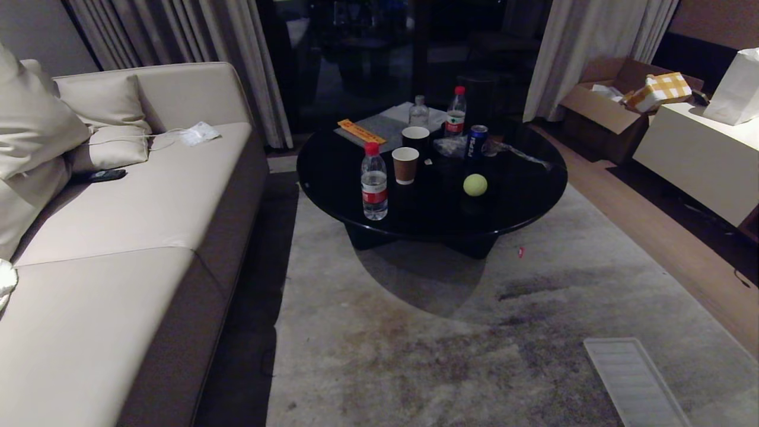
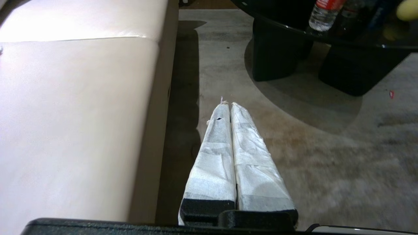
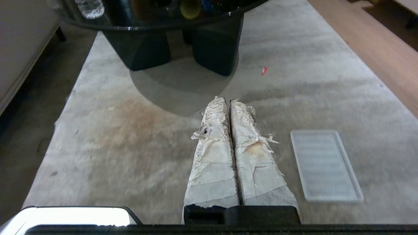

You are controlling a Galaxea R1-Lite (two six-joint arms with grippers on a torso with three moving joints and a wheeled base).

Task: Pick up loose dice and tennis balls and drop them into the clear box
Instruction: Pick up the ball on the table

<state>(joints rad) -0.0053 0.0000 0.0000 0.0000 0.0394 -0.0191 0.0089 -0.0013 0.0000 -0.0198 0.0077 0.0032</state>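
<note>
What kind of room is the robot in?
Most likely a living room or lounge. There is a long beige sofa with cushions, a round black coffee table holding drinks and a tennis ball, and curtains at the back.

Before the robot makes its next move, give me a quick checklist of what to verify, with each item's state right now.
1. Target in view: ok. One tennis ball sits on the round black coffee table.
2. Dice found: not ok. None shows in any view.
3. Clear box found: ok. It lies on the carpet.
4. Left gripper free: ok. Shut, empty, above the carpet beside the sofa.
5. Right gripper free: ok. Shut, empty, above the carpet; it must open before grasping.
6. Ball's surroundings: cannot tell for sure. A Pepsi can and a paper cup stand nearby, apart from it.
</note>
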